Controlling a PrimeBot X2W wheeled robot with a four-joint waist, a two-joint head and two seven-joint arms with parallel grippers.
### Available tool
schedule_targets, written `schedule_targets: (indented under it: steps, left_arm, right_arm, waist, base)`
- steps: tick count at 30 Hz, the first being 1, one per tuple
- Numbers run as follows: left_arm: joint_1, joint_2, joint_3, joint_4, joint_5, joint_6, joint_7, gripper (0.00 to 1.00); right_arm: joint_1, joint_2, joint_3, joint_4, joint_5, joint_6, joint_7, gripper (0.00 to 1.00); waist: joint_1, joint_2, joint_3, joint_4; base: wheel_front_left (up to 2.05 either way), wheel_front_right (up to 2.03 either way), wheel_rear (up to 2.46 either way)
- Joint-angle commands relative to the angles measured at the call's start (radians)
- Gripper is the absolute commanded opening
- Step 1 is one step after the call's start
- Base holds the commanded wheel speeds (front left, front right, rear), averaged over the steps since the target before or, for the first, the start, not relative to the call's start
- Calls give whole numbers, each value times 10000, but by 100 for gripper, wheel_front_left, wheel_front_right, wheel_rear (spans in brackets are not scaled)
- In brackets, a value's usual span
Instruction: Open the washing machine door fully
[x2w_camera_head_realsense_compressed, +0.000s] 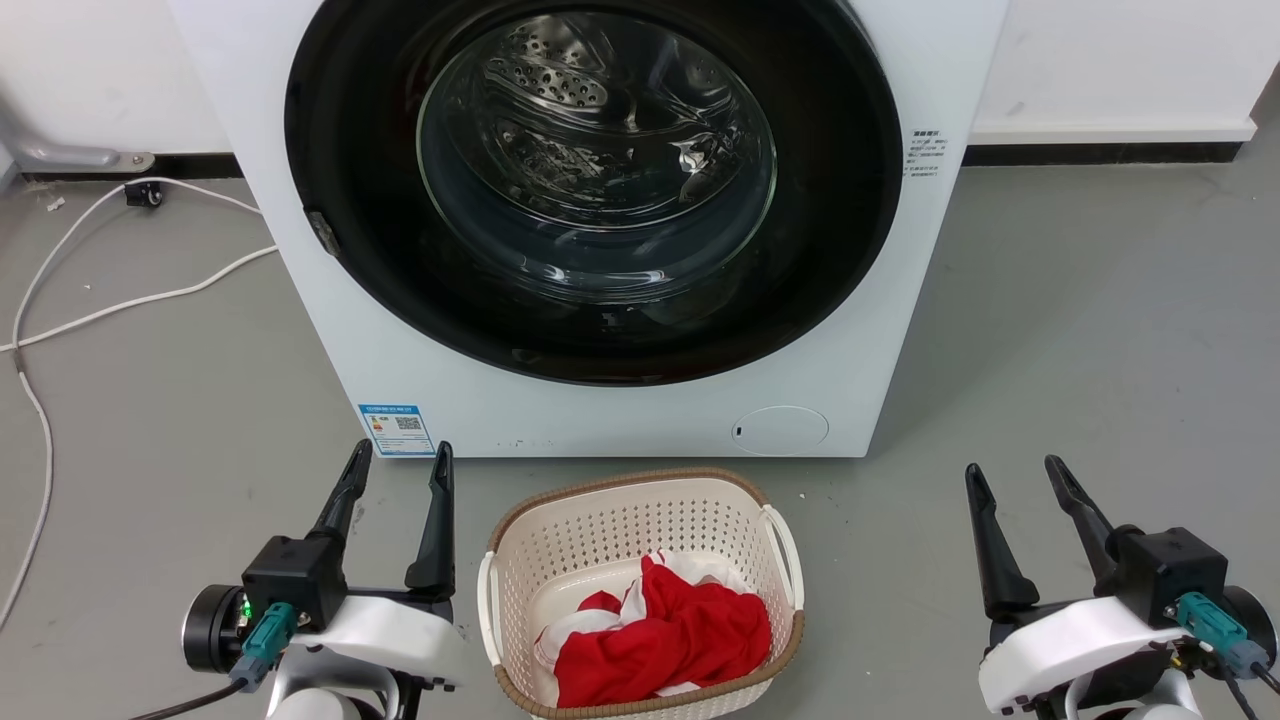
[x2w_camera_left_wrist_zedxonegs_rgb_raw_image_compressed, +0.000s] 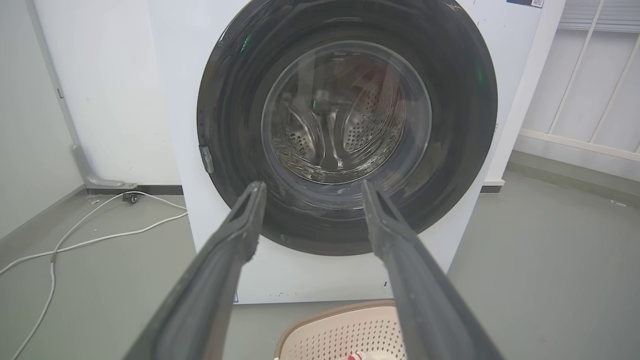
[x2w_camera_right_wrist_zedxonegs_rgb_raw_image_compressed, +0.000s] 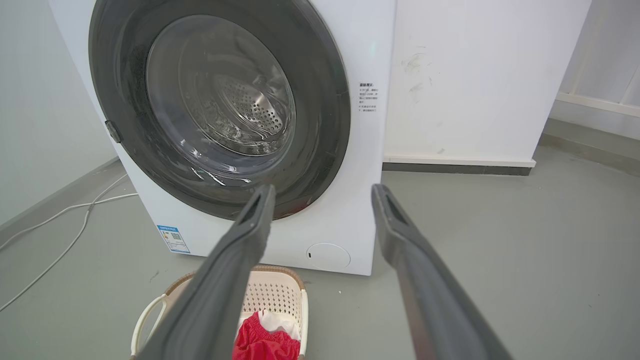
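a: where's the washing machine door (x2w_camera_head_realsense_compressed: 595, 190)?
b: upper middle of the head view, closed flat against the front of the white washing machine (x2w_camera_head_realsense_compressed: 620, 420). the steel drum shows through its glass, and a small grey tab (x2w_camera_head_realsense_compressed: 322, 232) sits on its left edge.
a: and the grippers?
b: left gripper (x2w_camera_head_realsense_compressed: 400, 452) at the lower left, fingers apart, holding nothing, clear of the machine. right gripper (x2w_camera_head_realsense_compressed: 1013, 467) at the lower right, also spread and empty.
a: anything between them?
b: a cream basket (x2w_camera_head_realsense_compressed: 640, 478) at the bottom centre, just in front of the machine, with red and white cloth (x2w_camera_head_realsense_compressed: 670, 640) inside. a white cable (x2w_camera_head_realsense_compressed: 150, 295) trails over the floor at the left.
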Motion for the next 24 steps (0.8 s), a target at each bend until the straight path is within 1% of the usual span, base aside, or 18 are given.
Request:
schedule_targets:
  steps: [1,17,24]
  left_arm:
    - [92,-8,2,10,203,10,-75,100]
    - [92,-114,142,39,1133,-10,-343,100]
    - [117,-177,273,40,1066,-43,-352,100]
  right_arm:
    - [80,32,5,-21,-181,-5,-73,100]
    - [114,42,-12,64,-773,-4,-269,100]
    - [113,41,-59,145,-578,-4,-266,100]
  waist:
    - [0,0,5,-4]
    - [0,0,73,6]
    - [0,0,72,14]
  base:
    - [0,0,0]
    - [0,0,0]
    - [0,0,0]
